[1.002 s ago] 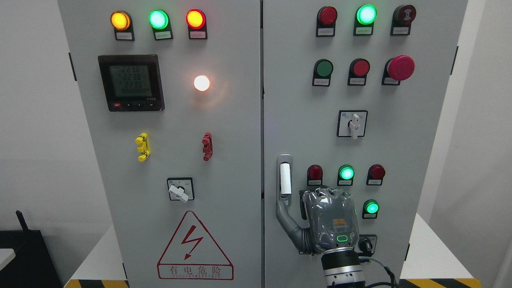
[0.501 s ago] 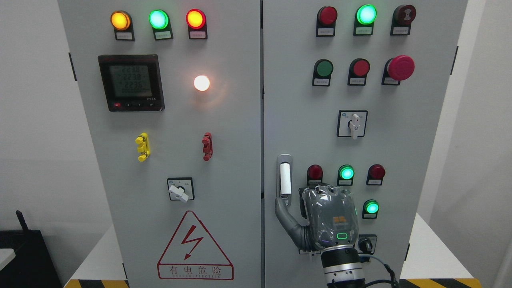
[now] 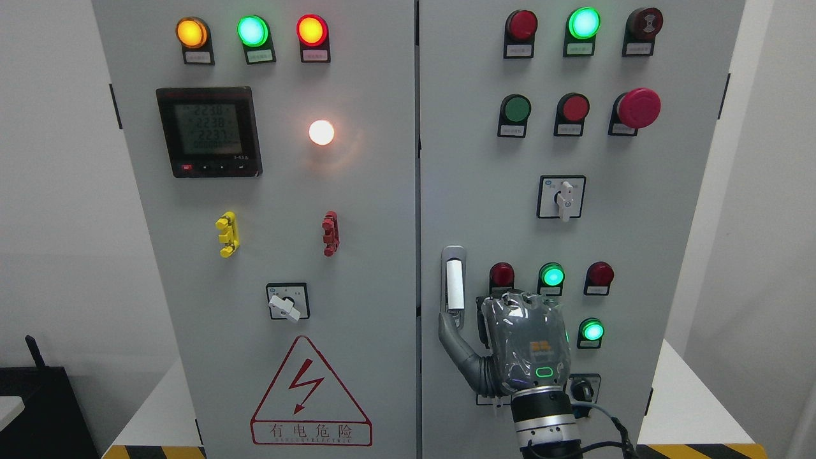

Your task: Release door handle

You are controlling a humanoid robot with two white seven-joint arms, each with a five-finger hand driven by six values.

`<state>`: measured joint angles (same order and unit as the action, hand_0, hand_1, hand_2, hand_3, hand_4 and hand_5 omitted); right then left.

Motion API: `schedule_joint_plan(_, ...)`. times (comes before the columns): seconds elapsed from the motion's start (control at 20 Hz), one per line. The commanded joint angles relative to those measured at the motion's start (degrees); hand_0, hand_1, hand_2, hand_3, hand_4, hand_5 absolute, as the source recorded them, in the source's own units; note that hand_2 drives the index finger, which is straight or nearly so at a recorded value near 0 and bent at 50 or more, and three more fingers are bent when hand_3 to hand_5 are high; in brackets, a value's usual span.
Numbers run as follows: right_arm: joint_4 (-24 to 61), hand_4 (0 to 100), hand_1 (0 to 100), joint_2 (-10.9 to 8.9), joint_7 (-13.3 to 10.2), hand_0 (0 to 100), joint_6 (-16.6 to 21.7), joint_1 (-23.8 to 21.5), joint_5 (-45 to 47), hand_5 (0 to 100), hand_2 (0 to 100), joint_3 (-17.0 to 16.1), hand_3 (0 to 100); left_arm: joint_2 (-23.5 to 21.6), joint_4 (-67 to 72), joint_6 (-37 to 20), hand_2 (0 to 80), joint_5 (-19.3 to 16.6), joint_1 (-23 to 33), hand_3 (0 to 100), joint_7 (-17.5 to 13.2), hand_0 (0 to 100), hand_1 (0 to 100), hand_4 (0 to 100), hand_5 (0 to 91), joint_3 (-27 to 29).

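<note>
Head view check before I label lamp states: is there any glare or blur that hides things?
Head view: sharp and evenly lit overall; the white lamp blooms into a warm halo on the door; the plastic wrap over the right hand shows specular highlights; the meter digits are small and faint.

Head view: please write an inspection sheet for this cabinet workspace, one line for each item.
Surface: grey cabinet front, two doors, both look closed.
Job's things: door handle on the right door, upright in its recess.
Clutter: nothing seen.
Hands: right hand in front of the right door beside the handle, thumb stretched toward the handle's lower end; contact cannot be told. Left hand not in view.
Cables: black cable looping at the wrist.
Surroundings: white walls, white platform under the cabinet, hazard stripes on its front edge.
</note>
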<state>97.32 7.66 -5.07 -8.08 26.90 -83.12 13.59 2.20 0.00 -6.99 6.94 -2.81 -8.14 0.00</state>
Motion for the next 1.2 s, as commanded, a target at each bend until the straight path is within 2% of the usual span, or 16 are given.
schedule_joint_plan(0.0,-0.9,89,0,-0.01,0.1,36,-0.1,0.5,0.1,91,91,-0.1,100,0.0,1.0,0.0,0.0,0.0,0.0,0,0.0,12,39,0,0.0,0.6)
schedule_joint_plan(1.15,-1.5,89,0,0.08,0.1,35,-0.1,1.2,0.1,90,91,-0.1,100,0.0,1.0,0.0,0.0,0.0,0.0,0,0.0,12,39,0,0.0,0.6)
